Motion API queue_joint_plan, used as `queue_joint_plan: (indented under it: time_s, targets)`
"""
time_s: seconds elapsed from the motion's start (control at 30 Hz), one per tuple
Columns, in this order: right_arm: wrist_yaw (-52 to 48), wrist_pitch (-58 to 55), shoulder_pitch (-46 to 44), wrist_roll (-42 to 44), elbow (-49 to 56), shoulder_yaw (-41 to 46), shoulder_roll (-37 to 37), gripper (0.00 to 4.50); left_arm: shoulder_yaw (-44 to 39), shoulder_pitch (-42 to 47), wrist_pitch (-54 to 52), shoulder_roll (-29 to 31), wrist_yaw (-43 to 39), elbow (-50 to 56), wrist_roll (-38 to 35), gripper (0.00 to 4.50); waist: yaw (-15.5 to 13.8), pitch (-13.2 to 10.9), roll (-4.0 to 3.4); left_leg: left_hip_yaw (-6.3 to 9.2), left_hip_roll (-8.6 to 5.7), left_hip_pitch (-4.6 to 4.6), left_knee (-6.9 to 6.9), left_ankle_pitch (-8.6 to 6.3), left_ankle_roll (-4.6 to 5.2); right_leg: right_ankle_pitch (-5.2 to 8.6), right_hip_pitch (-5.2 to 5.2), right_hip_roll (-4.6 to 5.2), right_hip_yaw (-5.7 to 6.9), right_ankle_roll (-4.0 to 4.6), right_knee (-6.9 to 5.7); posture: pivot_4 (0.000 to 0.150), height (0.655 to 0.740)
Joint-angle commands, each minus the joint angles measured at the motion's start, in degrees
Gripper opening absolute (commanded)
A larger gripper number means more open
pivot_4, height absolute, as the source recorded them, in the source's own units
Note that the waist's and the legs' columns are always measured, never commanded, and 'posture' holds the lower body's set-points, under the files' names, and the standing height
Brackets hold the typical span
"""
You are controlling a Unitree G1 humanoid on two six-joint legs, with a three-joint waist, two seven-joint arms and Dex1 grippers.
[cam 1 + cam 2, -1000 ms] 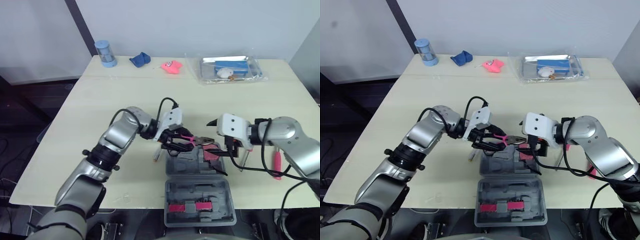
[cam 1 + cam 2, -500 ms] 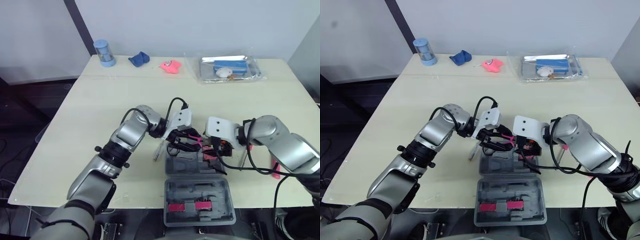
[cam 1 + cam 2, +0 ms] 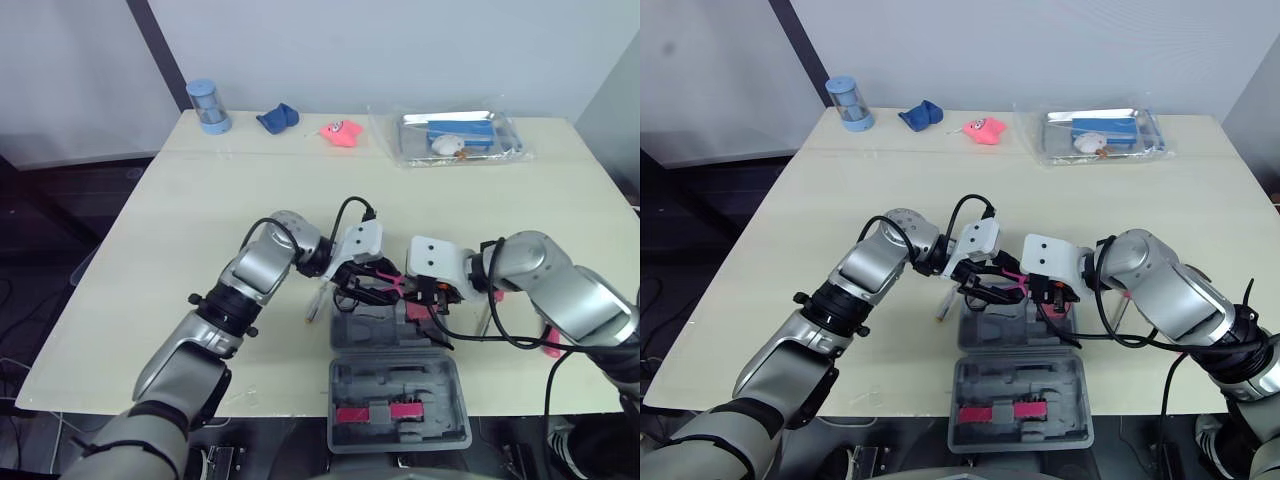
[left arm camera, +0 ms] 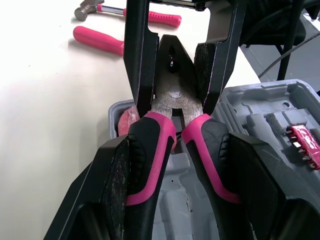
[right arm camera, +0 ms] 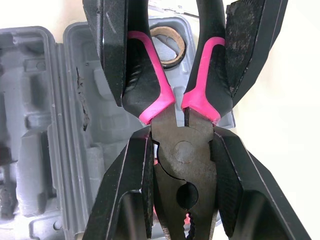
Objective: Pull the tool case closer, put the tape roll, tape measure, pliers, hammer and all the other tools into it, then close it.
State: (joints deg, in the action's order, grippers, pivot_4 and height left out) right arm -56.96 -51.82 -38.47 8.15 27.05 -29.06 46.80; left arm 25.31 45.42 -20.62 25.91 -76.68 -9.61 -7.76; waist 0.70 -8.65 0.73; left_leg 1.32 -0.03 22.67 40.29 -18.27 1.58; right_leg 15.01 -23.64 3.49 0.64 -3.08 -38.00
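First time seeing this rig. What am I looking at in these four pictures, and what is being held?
This is a humanoid robot with two arms, each ending in a two-fingered tool. Two pictures come from its head, looking down on a table; the other two come from a camera on each wrist. The left tool grips the pliers by their pink handles and the right tool grips their metal head, above an open grey tool case. A tape roll sits in the case; a hammer lies on the table.
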Motion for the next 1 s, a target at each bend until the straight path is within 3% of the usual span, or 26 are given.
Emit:
queue_joint_plan:
  time_s: [0.03, 0.13, 0.4, 0.6, 0.83, 1.0]
  targets:
    - [0.0, 1.0, 0.5, -0.6, 1.0, 1.1, 0.8, 1.02, -2.7, -0.4, 1.0, 0.8, -0.3, 1.3, -1.5, 3.54, 0.0, 0.0, 0.0, 0.0, 0.0, 0.0, 0.0, 0.0, 0.0, 0.0, 0.0, 0.0, 0.0, 0.0, 0.0, 0.15, 0.74]
    - [-0.1, 1.3, 1.4, -0.1, 1.6, 2.2, 1.4, 1.02, -4.5, -1.4, 1.0, 2.1, -1.1, 2.0, -3.2, 4.48, 0.1, 0.0, 0.0, 0.01, 0.0, 0.0, 0.01, 0.0, 0.0, 0.0, 0.0, 0.01, 0.01, 0.0, -0.01, 0.15, 0.74]
    - [-1.0, 0.0, 3.2, 0.2, 4.4, 2.0, 4.3, 1.02, -11.2, -8.2, 4.1, 10.2, -9.3, 6.9, -10.6, 4.48, 0.2, 0.0, -0.03, 0.04, 0.01, 0.01, 0.01, 0.0, -0.01, 0.0, -0.02, 0.02, 0.01, 0.0, -0.01, 0.15, 0.74]
    - [-2.4, -3.9, 0.6, -1.8, 7.9, -3.9, 5.5, 1.02, -16.7, -16.6, 7.8, 19.3, -15.3, 10.1, -15.0, 4.48, 0.2, 0.0, -0.09, 0.09, 0.02, 0.0, 0.01, 0.0, -0.01, 0.0, -0.02, 0.01, 0.01, 0.0, -0.01, 0.15, 0.74]
    - [-1.7, -9.9, -5.1, -5.0, 9.4, -13.9, 2.1, 1.02, -21.3, -25.4, 12.1, 29.3, -15.8, 13.7, -19.1, 4.48, 0.2, -0.1, -0.14, 0.1, -0.01, 0.0, 0.02, 0.0, 0.0, 0.0, -0.03, 0.05, 0.02, 0.0, -0.02, 0.15, 0.74]
    - [-0.4, -13.4, -8.7, -6.8, 8.0, -19.0, -0.7, 1.02, -24.1, -28.0, 11.9, 31.9, -15.0, 16.0, -20.3, 4.48, 0.0, -0.1, -0.24, 0.11, -0.01, 0.01, 0.01, 0.0, 0.0, 0.0, -0.04, 0.04, 0.05, 0.0, -0.04, 0.15, 0.74]
